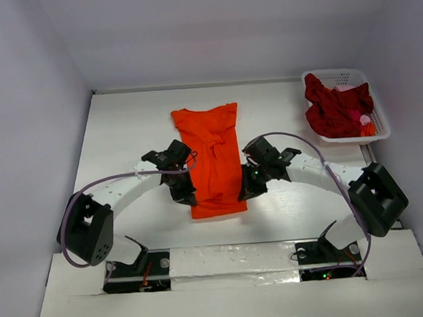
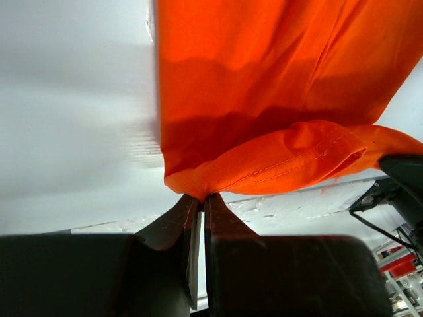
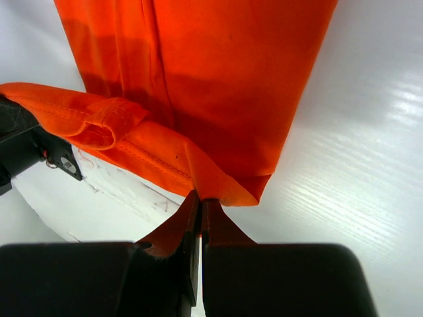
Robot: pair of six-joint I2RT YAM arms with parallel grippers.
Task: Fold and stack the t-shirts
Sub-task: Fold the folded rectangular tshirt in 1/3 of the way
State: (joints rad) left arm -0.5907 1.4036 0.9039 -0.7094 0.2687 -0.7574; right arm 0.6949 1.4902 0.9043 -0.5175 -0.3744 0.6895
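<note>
The orange t-shirt [image 1: 211, 158] lies as a long narrow strip down the middle of the table, its sleeves folded in. My left gripper [image 1: 187, 199] is shut on its near left hem corner [image 2: 192, 185], lifted a little off the table. On the other side my right gripper [image 1: 243, 194] is shut on the near right hem corner [image 3: 218, 188]. The hem sags between the two grips [image 2: 310, 155]. A dark crimson t-shirt [image 1: 334, 109] lies crumpled in the white basket [image 1: 374, 94] at the back right.
The white lattice basket stands against the right wall at the table's far right corner. White walls close in the table on the left, back and right. Both arm bases sit at the near edge, which is taped [image 1: 232, 261].
</note>
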